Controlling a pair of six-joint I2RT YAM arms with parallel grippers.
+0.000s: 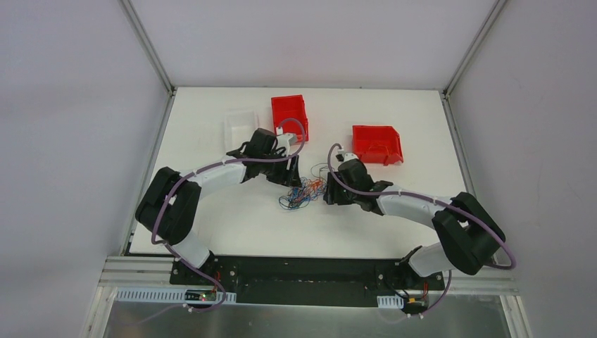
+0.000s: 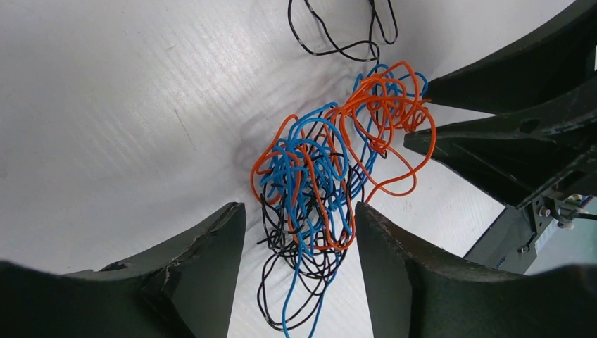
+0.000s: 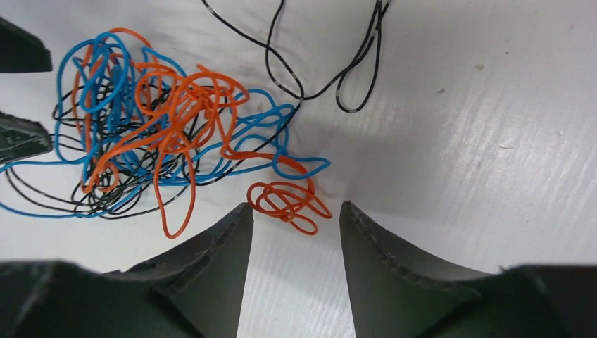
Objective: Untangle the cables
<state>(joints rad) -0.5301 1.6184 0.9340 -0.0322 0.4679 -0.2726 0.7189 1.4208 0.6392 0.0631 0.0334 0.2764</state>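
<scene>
Lying in a loose knot near the middle of the white table (image 1: 232,222), the cables (image 1: 303,191) sit between the 2 grippers. The left gripper (image 2: 299,211) has its jaws apart, with blue, orange and black strands running through the gap. The right gripper (image 3: 296,208) is spread too, a small orange coil (image 3: 288,201) at its fingertips, unclamped.

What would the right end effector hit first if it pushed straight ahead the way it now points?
The right end effector would likely meet the small orange coil lying just beyond its open tips, an offshoot of the cables. Its height over them is hard to judge.
</scene>
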